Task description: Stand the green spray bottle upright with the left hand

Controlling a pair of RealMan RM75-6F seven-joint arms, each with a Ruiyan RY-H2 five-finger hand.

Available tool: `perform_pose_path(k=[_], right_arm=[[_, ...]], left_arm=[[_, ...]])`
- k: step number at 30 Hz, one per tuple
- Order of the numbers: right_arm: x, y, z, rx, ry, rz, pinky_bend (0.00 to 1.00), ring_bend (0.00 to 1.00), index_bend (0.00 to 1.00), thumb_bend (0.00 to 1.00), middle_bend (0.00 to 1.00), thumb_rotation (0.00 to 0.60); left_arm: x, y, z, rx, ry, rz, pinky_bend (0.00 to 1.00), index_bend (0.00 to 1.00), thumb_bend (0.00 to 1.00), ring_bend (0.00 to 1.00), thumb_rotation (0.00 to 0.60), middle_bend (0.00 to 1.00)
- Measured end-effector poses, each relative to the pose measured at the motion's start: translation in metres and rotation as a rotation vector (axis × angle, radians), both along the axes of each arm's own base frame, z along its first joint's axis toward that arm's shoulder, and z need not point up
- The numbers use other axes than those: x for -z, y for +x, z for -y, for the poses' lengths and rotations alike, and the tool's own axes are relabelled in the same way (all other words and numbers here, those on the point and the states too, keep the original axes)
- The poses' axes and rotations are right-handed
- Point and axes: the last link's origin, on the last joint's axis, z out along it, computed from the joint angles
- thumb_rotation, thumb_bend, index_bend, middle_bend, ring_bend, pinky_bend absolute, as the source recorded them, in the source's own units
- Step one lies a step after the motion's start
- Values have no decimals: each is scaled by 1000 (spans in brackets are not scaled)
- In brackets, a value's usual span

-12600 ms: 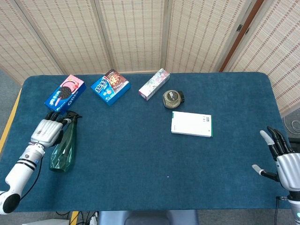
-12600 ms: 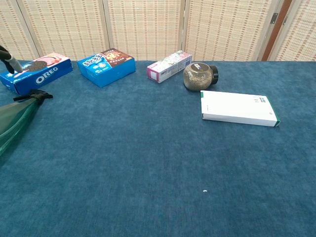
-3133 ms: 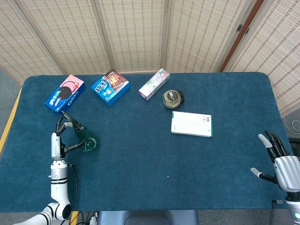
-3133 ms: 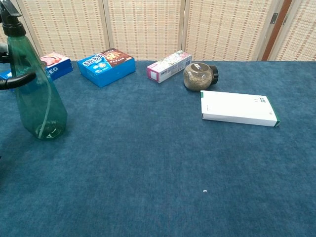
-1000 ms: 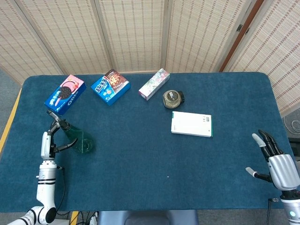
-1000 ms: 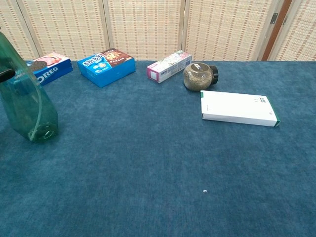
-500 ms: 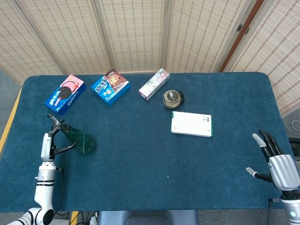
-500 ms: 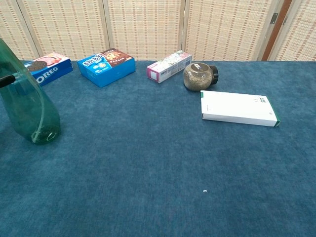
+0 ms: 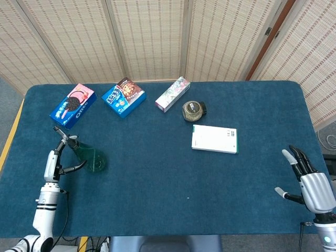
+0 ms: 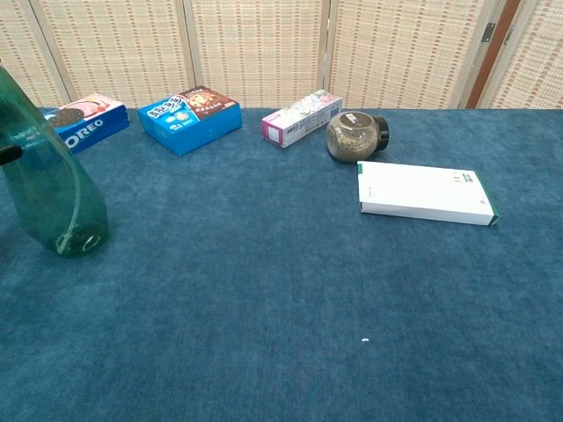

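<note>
**Bottle upright, release about finished**

The green spray bottle [image 10: 51, 189] stands on its base at the left end of the blue counter [image 9: 157, 173], in front of the Oreo box [image 9: 73, 105]. In the chest view it looks upright and steady, so the main part of the task appears done. The left robot hand [image 9: 59, 155] sits just beside the bottle with its fingers spread around the bottle's upper part; whether any finger touches it is too small to tell. What seems left is only drawing that hand clear without nudging the bottle.

The right robot hand [image 9: 305, 178] is well apart at the counter's right edge, fingers spread and holding nothing.

Count: one spray bottle, one Oreo box, one blue snack box [image 9: 123, 97], one long floral box [image 9: 172, 94], one jar [image 9: 193, 111] lying on its side, one flat white box [image 9: 214, 139].
</note>
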Motion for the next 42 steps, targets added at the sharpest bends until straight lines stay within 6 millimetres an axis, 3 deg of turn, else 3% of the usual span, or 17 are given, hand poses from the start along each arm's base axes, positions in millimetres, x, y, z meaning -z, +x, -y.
perform_pose_path(k=[18,23,31,40,42], right_arm=[[-1,2,0,-5,-2,-3,422,0,0,0,0,600],[-1,2,0,-5,-5,-7,422,0,0,0,0,600],[-3,5,0,-9,-11,-17,422,0,0,0,0,600],[-3,11,1,-19,-12,-38,422,0,0,0,0,600],[-4,13,2,-21,-14,-45,422,0,0,0,0,600]], left_arm=[[-25,-7,12,-3,24,16,0,231,0,69,600,210],[-36,-11,18,9,46,-2,0,270,0,82,600,210],[-68,-33,27,9,127,-145,2,365,0,152,600,267],[-102,-55,32,-20,192,-367,113,458,3,234,600,358],[-108,-58,32,-33,189,-428,126,473,118,241,600,365]])
